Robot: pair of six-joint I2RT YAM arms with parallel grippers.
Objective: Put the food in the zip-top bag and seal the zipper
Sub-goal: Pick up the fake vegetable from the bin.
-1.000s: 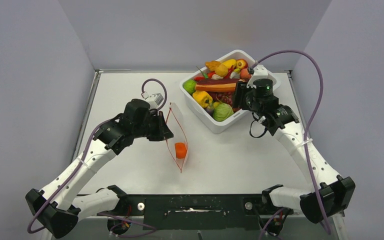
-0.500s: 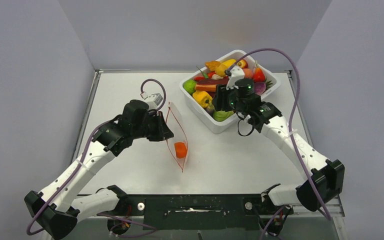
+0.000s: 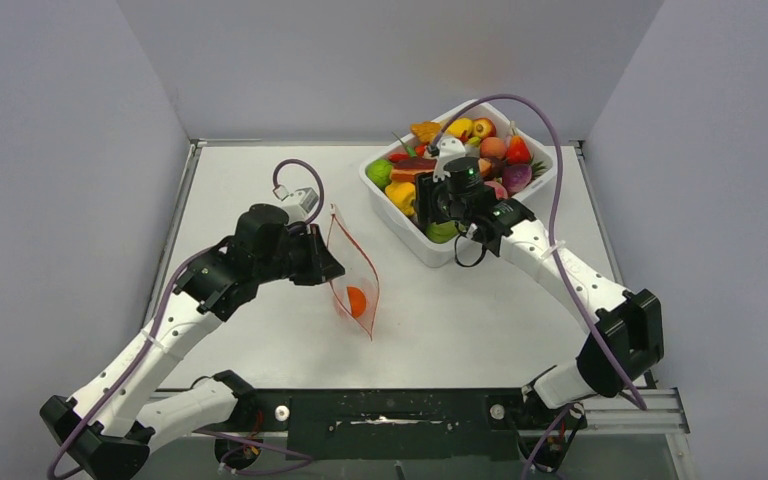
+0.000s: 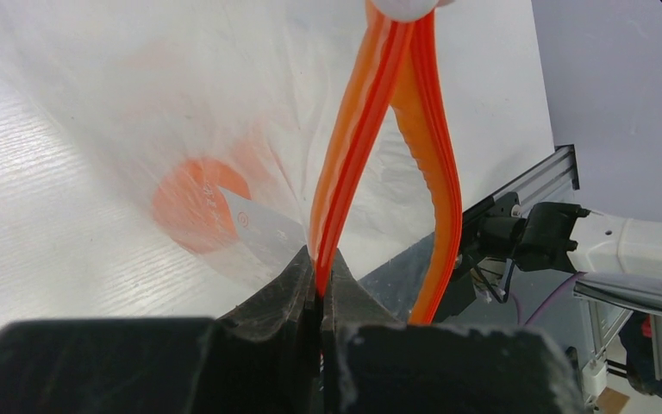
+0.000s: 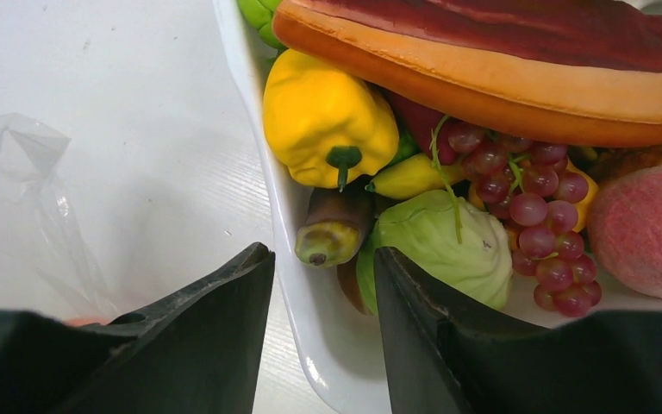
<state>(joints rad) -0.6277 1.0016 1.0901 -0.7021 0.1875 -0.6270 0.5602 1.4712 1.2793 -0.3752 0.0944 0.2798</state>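
Note:
The clear zip-top bag [image 3: 352, 272] stands open on the table with an orange toy piece [image 3: 357, 301] inside; that piece shows blurred through the plastic in the left wrist view [image 4: 198, 203]. My left gripper [image 3: 322, 262] is shut on one side of the red-orange zipper strip [image 4: 345, 155] and holds the mouth up. The other side of the strip [image 4: 435, 172] bows away. My right gripper [image 3: 428, 203] is open and empty, over the near-left rim of the white tub [image 5: 297, 293]. The food lies there: yellow pepper [image 5: 327, 116], green cabbage [image 5: 435, 246], purple grapes [image 5: 539, 194], long orange-red sausage shape [image 5: 500, 78].
The white tub [image 3: 405, 220] of toy food stands at the back right of the table. Grey walls close in the back and both sides. The black rail [image 3: 390, 408] with the arm bases runs along the near edge.
My right gripper has moved left across the tub to its near-left rim. My left gripper has barely moved; the bag is about as open as before.

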